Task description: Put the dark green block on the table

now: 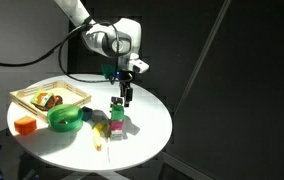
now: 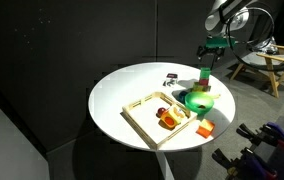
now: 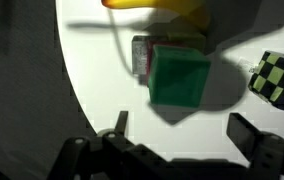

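The dark green block [image 3: 179, 78] is a small cube resting on top of a short stack that includes a pink cube [image 3: 140, 56]. It shows in both exterior views [image 1: 115, 104] [image 2: 204, 75]. The stack stands on the round white table [image 1: 147, 135] [image 2: 132, 85]. My gripper [image 3: 187, 130] is open and empty, just above and slightly beside the block, with both fingers apart and clear of it. It also shows in both exterior views [image 1: 127, 97] [image 2: 206, 55].
A green bowl [image 1: 67, 118] [image 2: 197, 101] sits next to the stack. A wooden tray [image 1: 27, 96] [image 2: 142, 122] holds food items. An orange block [image 1: 24, 124] [image 2: 204, 129] and a yellow item [image 1: 99, 131] [image 3: 152, 5] lie nearby. A checkered piece [image 3: 279, 78] lies beside the stack.
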`<state>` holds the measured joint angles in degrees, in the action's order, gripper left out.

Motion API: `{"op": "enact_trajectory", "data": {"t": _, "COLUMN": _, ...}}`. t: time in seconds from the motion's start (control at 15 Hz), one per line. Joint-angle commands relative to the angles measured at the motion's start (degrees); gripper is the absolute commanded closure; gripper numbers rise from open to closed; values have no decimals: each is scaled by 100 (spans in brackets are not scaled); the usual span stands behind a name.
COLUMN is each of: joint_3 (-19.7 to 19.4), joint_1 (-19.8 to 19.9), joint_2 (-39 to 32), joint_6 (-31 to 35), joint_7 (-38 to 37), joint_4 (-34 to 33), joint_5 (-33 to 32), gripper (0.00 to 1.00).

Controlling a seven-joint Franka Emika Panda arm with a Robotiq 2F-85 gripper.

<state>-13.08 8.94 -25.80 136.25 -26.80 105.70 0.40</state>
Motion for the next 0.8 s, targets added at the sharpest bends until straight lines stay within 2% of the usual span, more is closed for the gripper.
{"op": "enact_trajectory", "data": {"t": 0.0, "joint_3": -53, "joint_1": -46, "joint_2": -25, "joint_6": -13, "joint_7": 29, "joint_4": -17, "joint_5": 36, "gripper": 0}}
{"op": "enact_trajectory", "data": {"t": 0.47, "joint_3": -53, "joint_1": -47, "joint_2": -34, "joint_6": -12, "joint_7": 30, "joint_4": -10, "joint_5": 36, "gripper": 0}}
{"op": "enact_trajectory", "data": {"t": 0.73, "joint_3": -15, "joint_1": -25, "joint_2": -65, "joint_6": -242, "joint_7": 39, "joint_4": -78, "joint_5": 120, "gripper": 0}}
